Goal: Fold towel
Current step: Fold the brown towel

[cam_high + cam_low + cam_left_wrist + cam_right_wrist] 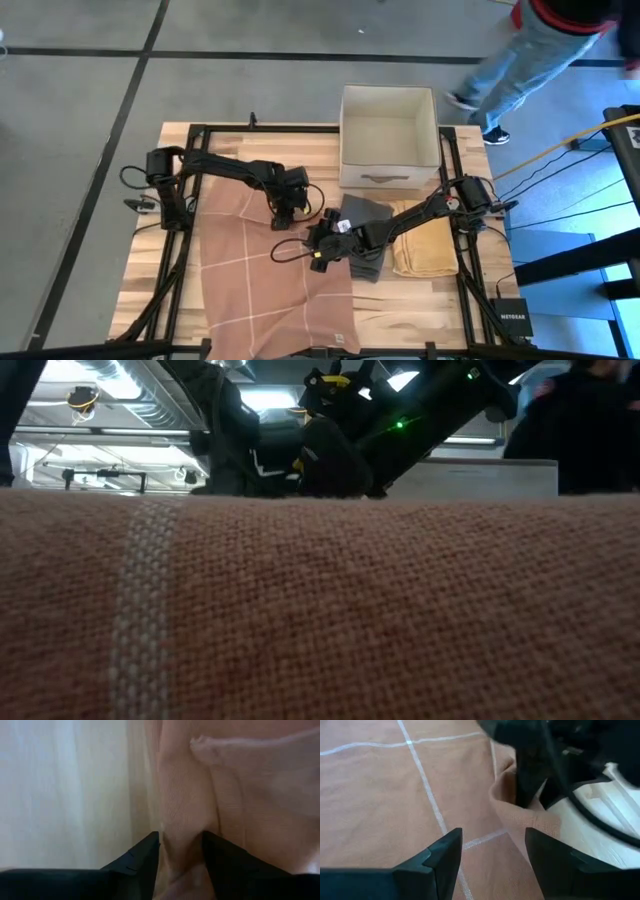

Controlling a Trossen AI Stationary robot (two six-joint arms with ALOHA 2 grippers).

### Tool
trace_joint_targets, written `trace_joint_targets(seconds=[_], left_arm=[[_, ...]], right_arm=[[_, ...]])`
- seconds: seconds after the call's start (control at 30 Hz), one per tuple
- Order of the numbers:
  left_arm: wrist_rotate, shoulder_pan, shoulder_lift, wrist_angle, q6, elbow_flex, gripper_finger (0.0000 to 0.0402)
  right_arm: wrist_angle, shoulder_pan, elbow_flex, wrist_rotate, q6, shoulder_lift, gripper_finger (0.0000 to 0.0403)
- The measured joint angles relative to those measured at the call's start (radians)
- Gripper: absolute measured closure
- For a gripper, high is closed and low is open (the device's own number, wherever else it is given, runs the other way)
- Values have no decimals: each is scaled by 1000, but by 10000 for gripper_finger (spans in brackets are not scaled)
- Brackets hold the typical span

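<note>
On the left half of the wooden desk [420,310] lies the towel [270,275], a terracotta cloth crossed by thin white lines, spread mostly flat and reaching to the desk's near edge. The left end effector [287,215] is down at the towel's far right corner; in its wrist view a raised ridge of the cloth [182,845] sits between the two dark fingers [135,862], which are closing on it. Just beside it, the right end effector [322,250] hangs over the towel's right edge, its fingers [440,860] spread apart with only flat cloth showing between them, nothing gripped. Its wrist view looks across at the left arm's fingers at a bunched fold. Further right, a folded grey cloth [365,215] lies partly under the right arm, and a folded yellow cloth [425,250] sits next to it. Behind them stands an open white box [388,175]. A person [540,50] walks on the floor past the desk's far right corner.
</note>
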Motion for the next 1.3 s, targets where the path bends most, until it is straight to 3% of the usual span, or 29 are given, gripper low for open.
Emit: trace_joint_targets(seconds=[0.2,0.43,0.5,0.73,0.83,1.0,1.13,1.3], left_arm=[[-14,-3,9,17,-7,0,280],[-149,-1,-97,19,-21,10,384],[-156,0,-120,26,-19,10,395],[-156,-2,-127,42,-57,-18,382],[-152,-1,-109,39,-82,-37,356],[-10,-3,-86,40,-72,-48,291],[-30,-3,-76,63,-49,-48,257],[-94,-1,-50,96,-36,-47,249]], right_arm=[[-2,0,0,7,-1,0,182],[-1,0,0,9,-16,0,182],[1,0,0,9,-16,0,182],[3,0,0,8,-16,0,182],[4,0,0,7,-16,0,182],[7,0,0,6,-16,0,182],[28,0,0,4,-22,0,182],[28,0,0,5,-25,0,182]])
